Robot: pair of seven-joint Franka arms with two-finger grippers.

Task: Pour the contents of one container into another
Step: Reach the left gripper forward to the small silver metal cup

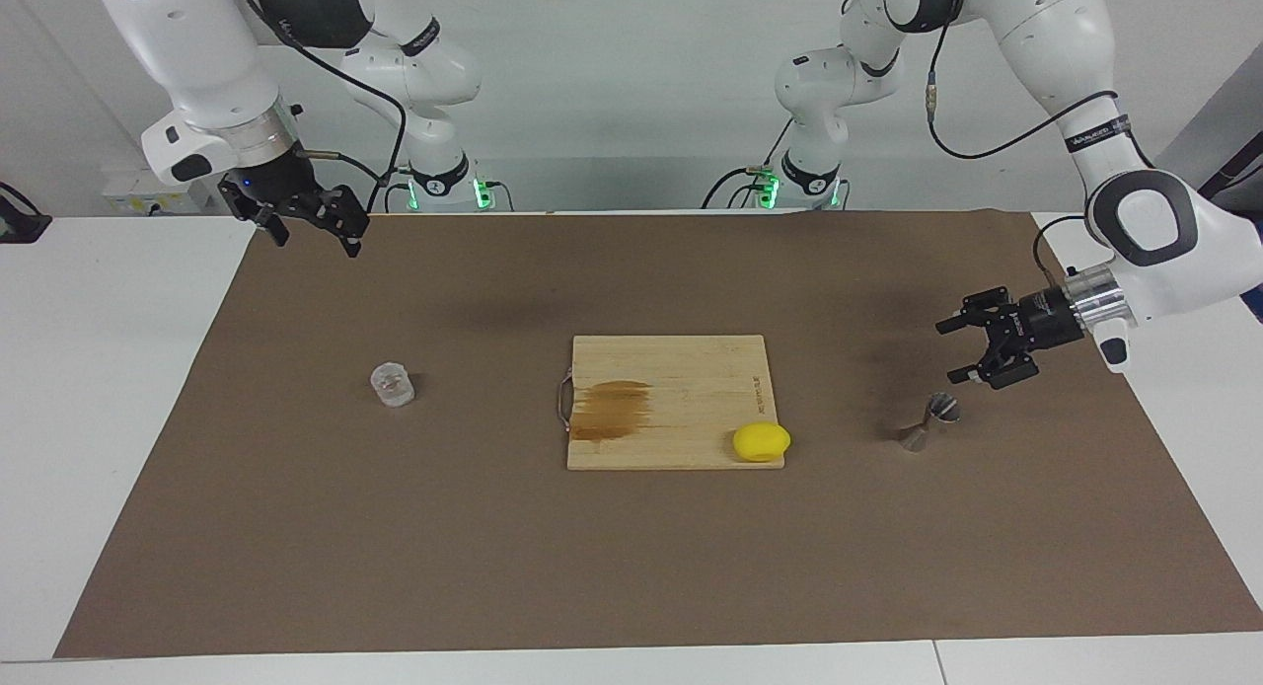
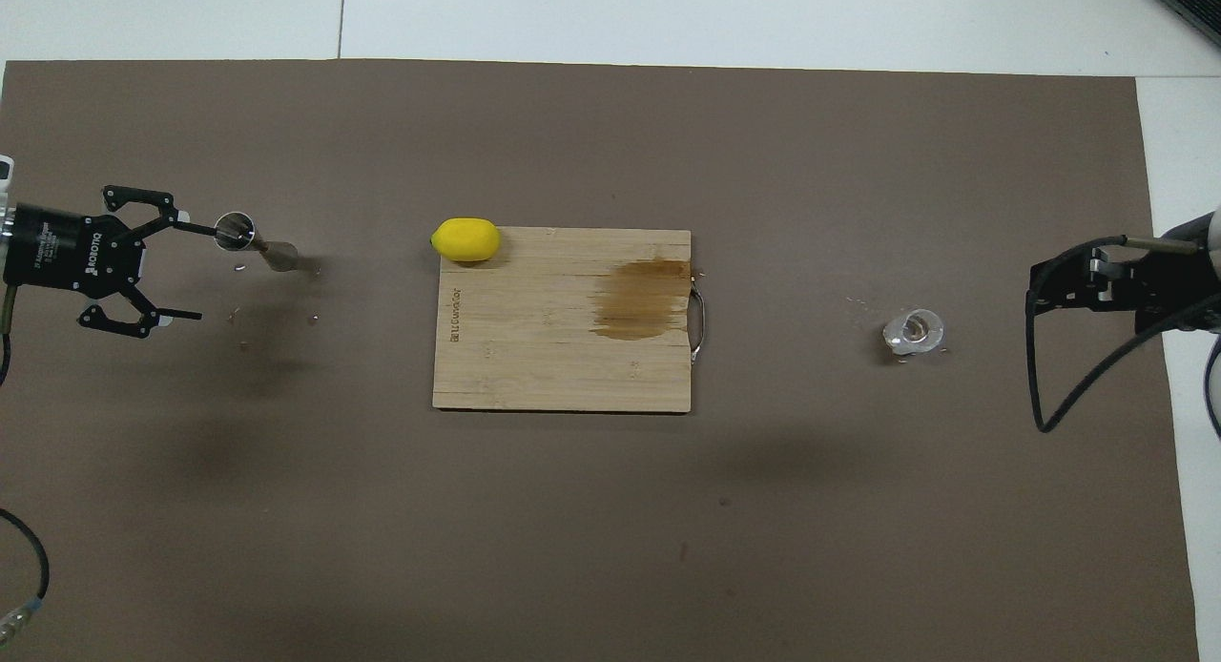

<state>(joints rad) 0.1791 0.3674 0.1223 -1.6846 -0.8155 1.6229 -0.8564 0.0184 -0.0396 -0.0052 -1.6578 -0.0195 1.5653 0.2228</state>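
Observation:
The clear glass cup [image 1: 393,383] stands on the brown mat toward the right arm's end of the table; it also shows in the overhead view [image 2: 914,330]. The steel jigger [image 1: 932,420] stands on the mat toward the left arm's end [image 2: 253,242]. My left gripper [image 1: 949,350] is open, slants downward and hovers low beside the jigger without touching it; in the overhead view [image 2: 205,273] one finger overlaps the jigger's rim. My right gripper [image 1: 311,229] is open and empty, raised high over the mat's edge near its base [image 2: 1078,280], well away from the cup.
A wooden cutting board [image 1: 710,364] with a brown stain and a metal handle lies in the middle of the mat. A yellow lemon [image 1: 761,441] sits on the board's corner toward the jigger. Small specks lie around the jigger and the cup.

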